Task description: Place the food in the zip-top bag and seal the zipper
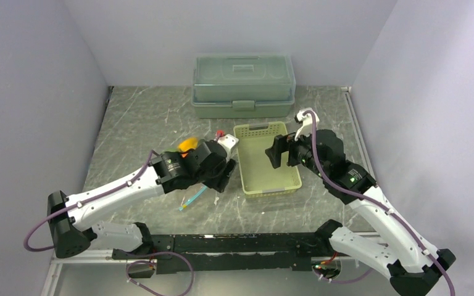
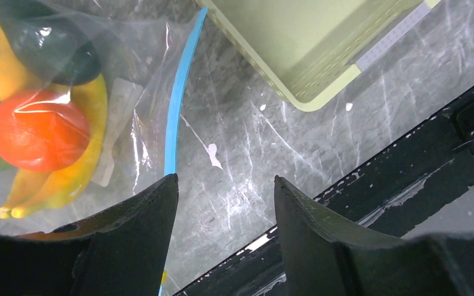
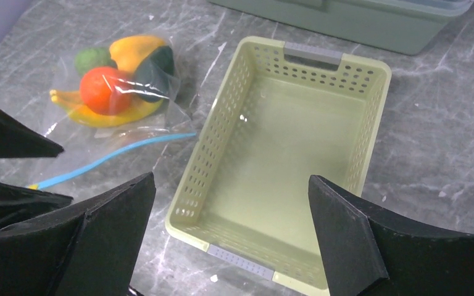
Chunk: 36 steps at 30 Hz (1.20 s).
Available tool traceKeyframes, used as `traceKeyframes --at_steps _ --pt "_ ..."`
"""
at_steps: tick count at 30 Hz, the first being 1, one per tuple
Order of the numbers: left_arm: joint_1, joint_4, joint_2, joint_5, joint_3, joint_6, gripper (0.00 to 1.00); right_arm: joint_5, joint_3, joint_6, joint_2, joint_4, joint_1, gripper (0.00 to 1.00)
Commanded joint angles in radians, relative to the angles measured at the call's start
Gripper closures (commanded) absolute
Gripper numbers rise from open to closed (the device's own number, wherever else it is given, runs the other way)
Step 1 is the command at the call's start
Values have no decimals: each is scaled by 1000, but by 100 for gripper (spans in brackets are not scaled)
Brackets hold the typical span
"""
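Observation:
The clear zip-top bag lies flat on the table, left of the basket. Inside it is the food: an orange ball, a dark avocado, a yellow pepper, a light green fruit and bananas. Its blue zipper runs as one thin line along the bag's near edge; I cannot tell whether it is sealed. My left gripper is open well above the table, its left finger beside the zipper, holding nothing. My right gripper hangs wide open over the basket, holding nothing.
A pale green slotted basket, with nothing in it, stands between the two grippers. A large translucent green lidded box sits at the back. White walls close in the left, right and back. A black rail runs along the near edge.

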Motion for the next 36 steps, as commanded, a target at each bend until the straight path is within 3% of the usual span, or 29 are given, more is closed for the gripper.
traceKeyframes --at_steps 1,8,9,10,17,25,36 --pt "-4 -66 -24 -36 81 12 35 11 -32 19 -41 39 -3 0" --pt "-2 -117 -62 -122 126 50 21 34 -50 61 -78 25 -3 0" --pt "-2 -120 -68 -130 128 55 8 46 -53 78 -81 20 -3 0" --pt "-2 -124 -75 -137 132 61 1 58 -56 100 -83 14 -3 0" --pt "39 -139 -128 -151 138 81 0 205 -64 210 -103 -41 -3 0" --pt "225 -120 -199 -54 108 118 0 422 -29 359 -92 -113 -3 0" --pt "297 -44 -301 -16 -8 102 0 389 -42 244 -125 -97 -3 0"
